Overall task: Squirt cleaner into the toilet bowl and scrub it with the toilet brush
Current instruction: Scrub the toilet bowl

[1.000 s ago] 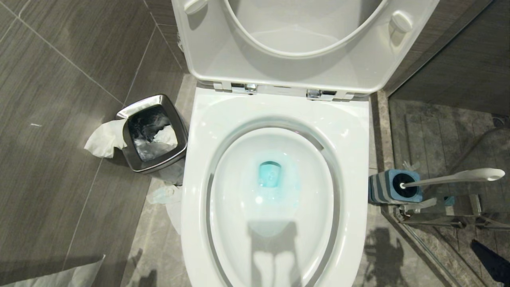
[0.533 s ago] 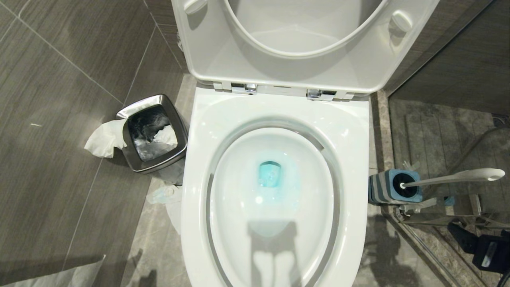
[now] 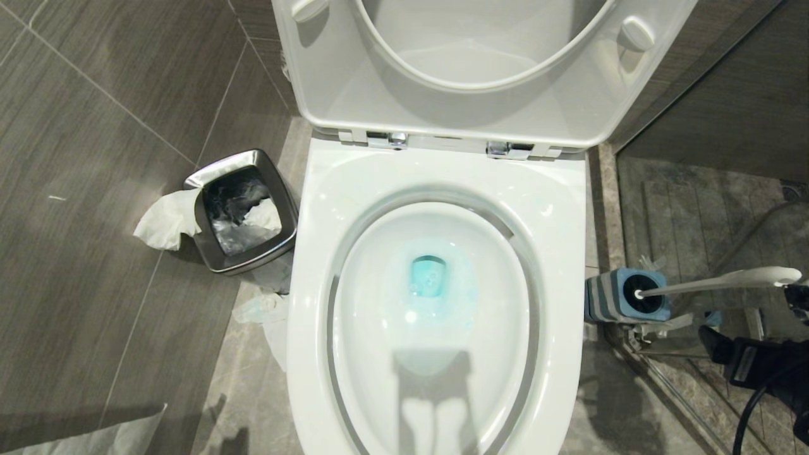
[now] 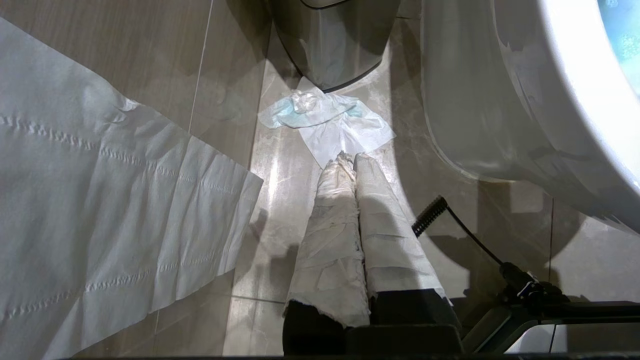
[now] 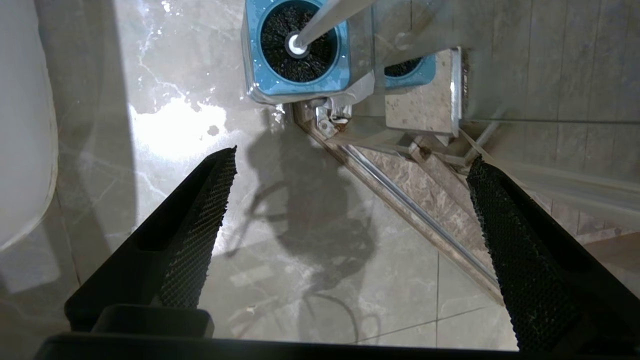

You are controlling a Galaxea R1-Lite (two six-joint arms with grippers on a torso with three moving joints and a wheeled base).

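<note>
My right claw (image 5: 350,165) hangs wide open near the brush (image 3: 714,282), which stands in its holder (image 3: 622,296) beside the bowl (image 3: 436,189) (blue water inside); my left claw (image 4: 352,160) is closed.

A square steel waste bin (image 3: 243,212) with a dark liner stands on the grey tiled floor (image 3: 95,126), crumpled white tissue (image 3: 165,219) draped over its rim. More tissue (image 4: 327,122), tinged blue, lies on the floor just beside the bin. A wide strip of toilet paper (image 4: 100,210) hangs nearby. A blue-topped, grey-striped brush holder (image 3: 622,297) sits against a glass shower partition (image 5: 450,95).
</note>
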